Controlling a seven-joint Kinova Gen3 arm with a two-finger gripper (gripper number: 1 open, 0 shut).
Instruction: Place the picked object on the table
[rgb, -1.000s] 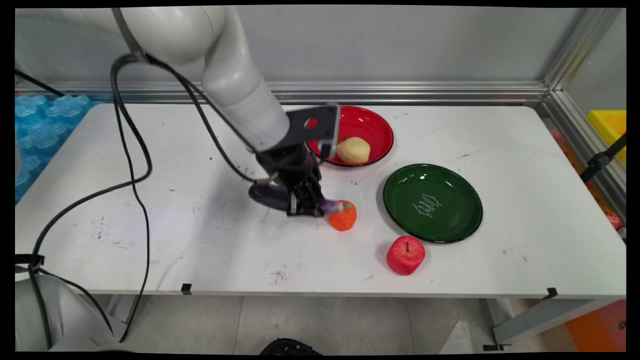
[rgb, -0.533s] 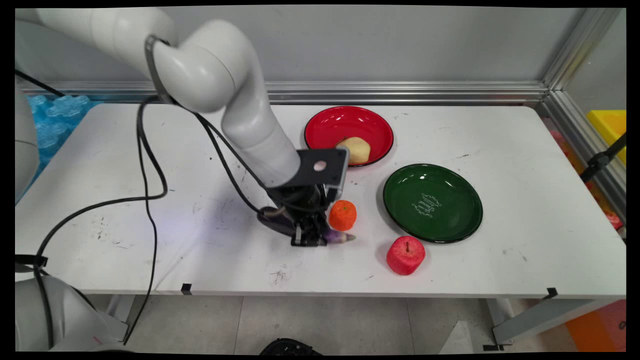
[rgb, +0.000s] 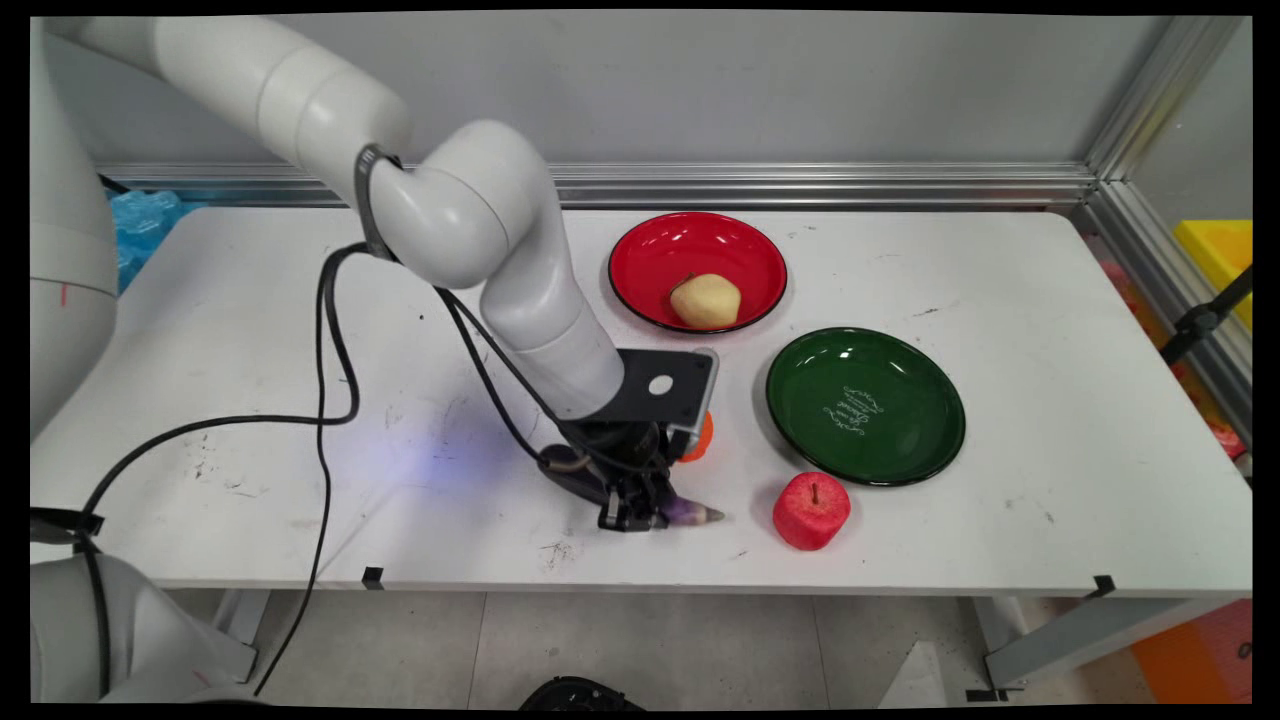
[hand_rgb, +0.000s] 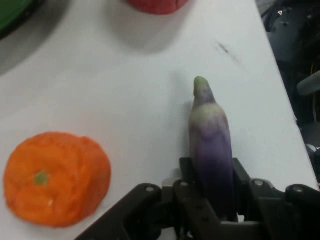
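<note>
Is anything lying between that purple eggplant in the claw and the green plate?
Partly. The gripper holds the eggplant low over the table. The red apple sits toward the green plate, by its near rim; the orange lies beside the gripper.

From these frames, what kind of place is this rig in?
Likely a robotics lab cell, not a kitchen. A white table stands against a bare wall with aluminium framing. On it are toy foods: an apple, an orange, and an eggplant in the gripper, plus an empty green plate and a red plate with a yellowish toy on it.
</note>
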